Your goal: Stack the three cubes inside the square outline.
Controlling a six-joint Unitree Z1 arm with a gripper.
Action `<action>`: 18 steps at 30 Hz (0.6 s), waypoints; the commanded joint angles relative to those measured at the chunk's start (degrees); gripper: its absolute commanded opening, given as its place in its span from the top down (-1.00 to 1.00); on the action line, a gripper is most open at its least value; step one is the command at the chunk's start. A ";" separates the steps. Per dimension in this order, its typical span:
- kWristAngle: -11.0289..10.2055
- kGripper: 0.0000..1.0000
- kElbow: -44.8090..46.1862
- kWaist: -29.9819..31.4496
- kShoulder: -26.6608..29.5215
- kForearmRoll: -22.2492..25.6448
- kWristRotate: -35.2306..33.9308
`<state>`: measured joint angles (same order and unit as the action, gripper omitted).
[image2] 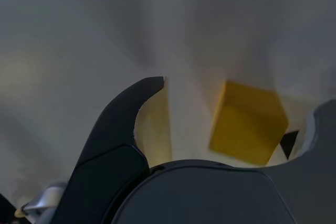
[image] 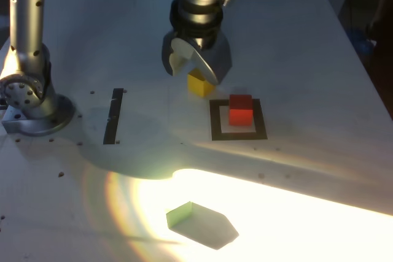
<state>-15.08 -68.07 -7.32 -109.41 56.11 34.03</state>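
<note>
The yellow cube [image: 199, 84] rests on the white table just behind the square outline [image: 218, 122], outside its back-left corner in the exterior view. My gripper [image: 195, 70] hangs low over this cube, open. In the wrist view the yellow cube [image2: 248, 123] lies between the spread jaws of the gripper [image2: 241, 95], with a clear gap to one dark finger [image2: 123, 124] and closer to the other. The red cube [image: 241, 110] stands inside the square outline. The green cube [image: 182, 214] lies alone near the front of the table, in a bright patch of light.
A straight black tape strip [image: 113, 116] lies at the exterior view's left of the outline. The arm's silver base [image: 27, 93] stands at the far left. Strong glare covers the front of the table [image: 295, 213].
</note>
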 commanded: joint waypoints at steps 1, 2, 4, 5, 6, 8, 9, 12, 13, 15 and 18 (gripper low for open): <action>0.03 -0.65 0.27 -0.07 -0.89 -0.60 0.19; 0.06 -0.61 0.34 -0.07 -1.16 -0.89 0.23; 0.10 -0.48 0.43 -0.01 -1.48 -1.47 0.33; 0.10 -0.41 0.41 0.06 -1.56 -1.73 0.38; 0.10 -0.32 0.35 0.14 -1.60 -1.96 0.46; 0.09 -0.13 0.15 0.28 -1.62 -2.29 0.65; 0.08 -0.04 0.04 0.36 -1.63 -2.38 0.77; 0.12 0.20 -0.10 0.44 -1.67 -2.51 1.18; 0.16 0.26 -0.08 0.44 -1.68 -2.51 1.28; 0.27 0.35 0.04 0.44 -1.74 -2.43 1.42; 0.63 0.41 0.27 0.45 -1.88 -2.22 1.53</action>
<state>-14.63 -67.94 -6.98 -110.96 53.74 35.41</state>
